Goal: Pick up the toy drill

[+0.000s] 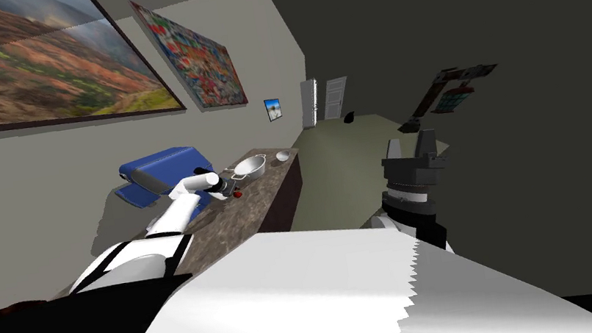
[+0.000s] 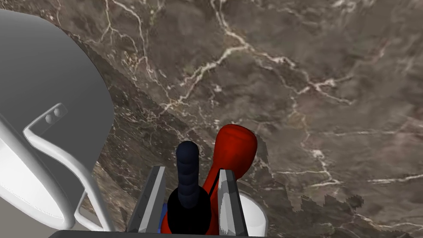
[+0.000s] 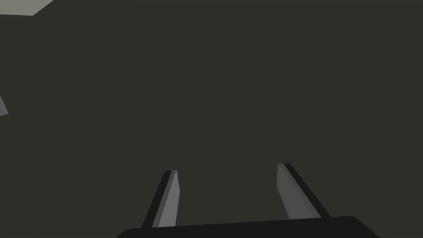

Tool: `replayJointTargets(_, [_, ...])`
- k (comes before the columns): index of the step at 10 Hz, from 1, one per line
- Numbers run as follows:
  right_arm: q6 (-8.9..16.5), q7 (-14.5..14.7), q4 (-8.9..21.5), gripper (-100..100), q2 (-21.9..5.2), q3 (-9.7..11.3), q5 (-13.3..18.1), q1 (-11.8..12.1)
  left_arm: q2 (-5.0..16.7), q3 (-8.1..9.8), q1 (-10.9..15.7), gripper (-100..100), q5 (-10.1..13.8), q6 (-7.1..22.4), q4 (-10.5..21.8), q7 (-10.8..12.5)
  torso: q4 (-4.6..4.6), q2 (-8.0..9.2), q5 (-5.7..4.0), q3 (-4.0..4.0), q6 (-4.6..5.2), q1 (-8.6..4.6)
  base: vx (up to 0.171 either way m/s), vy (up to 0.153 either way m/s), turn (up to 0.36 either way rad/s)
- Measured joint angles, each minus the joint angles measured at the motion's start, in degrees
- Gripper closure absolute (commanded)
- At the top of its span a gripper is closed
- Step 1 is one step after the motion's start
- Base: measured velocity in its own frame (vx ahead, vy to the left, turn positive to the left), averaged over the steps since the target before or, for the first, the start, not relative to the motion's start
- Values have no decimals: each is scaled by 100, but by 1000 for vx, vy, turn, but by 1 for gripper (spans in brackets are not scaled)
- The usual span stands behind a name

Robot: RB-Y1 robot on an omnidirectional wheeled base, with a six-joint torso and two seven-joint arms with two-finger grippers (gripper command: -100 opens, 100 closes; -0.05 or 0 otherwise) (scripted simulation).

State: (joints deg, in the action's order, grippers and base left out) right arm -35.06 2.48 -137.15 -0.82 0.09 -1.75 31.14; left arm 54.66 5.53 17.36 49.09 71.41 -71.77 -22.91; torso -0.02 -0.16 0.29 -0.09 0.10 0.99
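The toy drill (image 2: pixel 233 148) has a red body and a ribbed black part. My left gripper (image 2: pixel 192 169) is shut on it, its two fingers pressing the drill's sides, over the brown marbled counter (image 2: pixel 289 82). From the head camera, the left gripper (image 1: pixel 227 188) reaches over the counter (image 1: pixel 250 216) with a bit of the red drill (image 1: pixel 238 193) at its tip. My right gripper (image 1: pixel 410 144) is raised off to the right, away from the counter, and stands open (image 3: pixel 227 168) with nothing between its fingers.
A grey pot with handles (image 2: pixel 41 103) stands close beside the left gripper, also (image 1: pixel 250 166). A small white bowl (image 1: pixel 282 155) sits further along the counter and a blue boxy thing (image 1: pixel 161 171) lies by the wall. Open floor runs right of the counter.
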Motion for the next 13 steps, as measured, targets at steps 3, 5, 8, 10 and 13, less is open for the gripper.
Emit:
replayJointTargets(3, [0, 0, 0, 0, 0, 0, 0, 0, -268, -8, 332, 100, -489, 150, 182, 319, -5, -16, 5, -10, 12, -7, -137, 93, -178])
replayJointTargets(5, [0, 0, 0, 0, 1, 0, 0, 3, -382, -17, 559, 100, -792, 263, 224, 522, -4, -29, 2, -14, -11, -14, -113, 89, -157])
replayJointTargets(8, [0, 0, 0, 0, 1, 0, 0, 3, -645, -25, 913, 100, -1275, 460, 349, 874, -3, -32, 1, -15, -14, -16, -142, 82, -177])
replayJointTargets(10, [0, 0, 0, 0, 0, 0, 0, 2, -873, -30, 1223, 100, -1602, 559, 596, 1097, 1, -23, 0, -9, 3, -17, -123, 67, -112])
replayJointTargets(13, [0, 0, 0, 0, 0, 0, 0, 2, -1134, -49, 1624, 100, -2083, 735, 777, 1419, 2, -17, 0, -6, 4, -12, -142, 80, -179])
